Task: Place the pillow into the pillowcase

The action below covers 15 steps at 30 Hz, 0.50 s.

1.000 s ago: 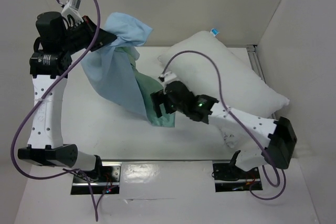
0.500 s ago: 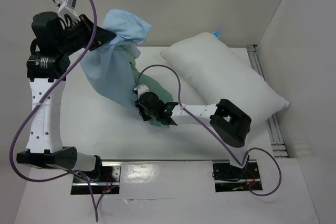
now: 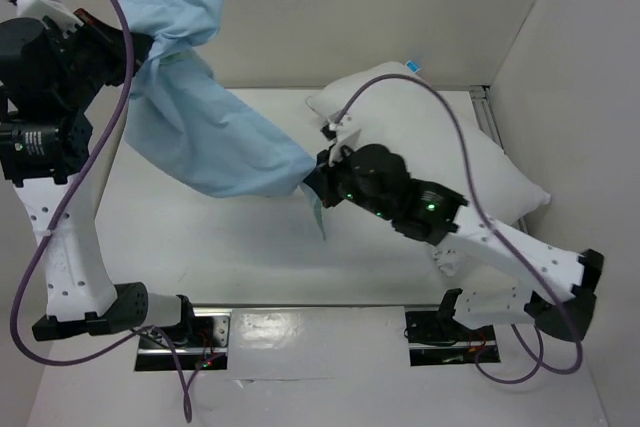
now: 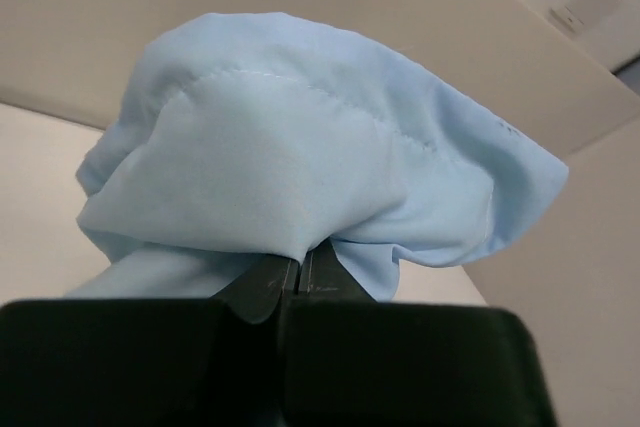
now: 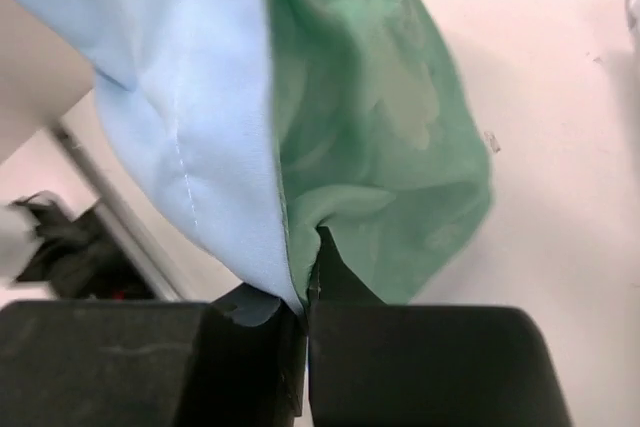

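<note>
The pillowcase (image 3: 210,142) hangs stretched in the air between both arms, its light blue face up. My left gripper (image 3: 143,45) is raised at the far left and shut on one end of the pillowcase (image 4: 300,167). My right gripper (image 3: 312,184) is shut on the other end near the table's middle, where the blue face meets the sea-green patterned face of the pillowcase (image 5: 370,117). The white pillow (image 3: 440,142) lies on the table at the right, behind and partly under the right arm.
A metal rail (image 3: 490,117) runs along the table's right edge beside the pillow. White walls close in the back and right. Purple cables (image 3: 110,57) loop off both arms. The arm bases (image 3: 440,327) sit at the near edge.
The right gripper reached into the hanging cloth, shut on its lower end and lifted it. The left arm lifted its end higher and to the left, stretching the pillowcase.
</note>
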### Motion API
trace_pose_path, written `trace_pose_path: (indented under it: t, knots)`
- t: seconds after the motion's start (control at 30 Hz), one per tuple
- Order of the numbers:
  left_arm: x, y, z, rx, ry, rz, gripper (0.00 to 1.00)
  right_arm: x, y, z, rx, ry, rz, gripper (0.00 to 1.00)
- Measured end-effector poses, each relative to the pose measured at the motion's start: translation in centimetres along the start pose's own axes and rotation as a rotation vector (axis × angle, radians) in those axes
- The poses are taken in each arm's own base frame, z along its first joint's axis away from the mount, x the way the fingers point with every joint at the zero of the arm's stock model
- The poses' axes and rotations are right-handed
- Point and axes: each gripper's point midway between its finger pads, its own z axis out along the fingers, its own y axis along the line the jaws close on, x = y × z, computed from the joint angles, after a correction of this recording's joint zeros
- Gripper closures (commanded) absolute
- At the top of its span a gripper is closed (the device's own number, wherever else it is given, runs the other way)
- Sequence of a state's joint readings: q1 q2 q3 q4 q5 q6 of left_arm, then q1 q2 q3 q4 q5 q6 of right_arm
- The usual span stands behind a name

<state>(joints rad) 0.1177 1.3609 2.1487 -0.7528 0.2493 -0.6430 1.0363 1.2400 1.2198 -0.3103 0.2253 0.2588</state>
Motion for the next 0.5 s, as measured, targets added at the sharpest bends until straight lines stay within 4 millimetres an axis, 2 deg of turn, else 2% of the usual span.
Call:
trace_pose_path:
  t: [0.07, 0.13, 0.2, 0.27, 0.4, 0.5]
  knots:
    - [-0.9, 0.9, -1.0, -0.066, -0.046, 0.000, 1.00, -3.3, 0.6, -3.8, -0.042, -0.031, -0.002, 1.00]
    - [-1.6, 1.6, -2.5, -0.136, -0.088, -0.012, 1.00, -5.6, 1.3, -7.2, -0.085, -0.035, 0.002, 1.00]
    - [-2.0, 2.0, -3.9, -0.185, -0.114, -0.020, 1.00, -6.4, 1.8, -9.8, -0.127, -0.014, 0.013, 1.00]
    - [-2.5, 1.3, -5.9, -0.186, -0.147, -0.018, 1.00, -6.4, 2.2, -11.6, -0.160, 0.011, 0.023, 1.00]
    - [-2.4, 0.9, -7.7, -0.184, -0.161, -0.015, 1.00, -6.1, 1.9, -12.6, -0.143, 0.049, 0.034, 1.00]
    - [-1.4, 2.0, -6.1, -0.198, -0.133, -0.020, 1.00, -5.9, 0.2, -11.3, -0.031, 0.062, 0.021, 1.00]
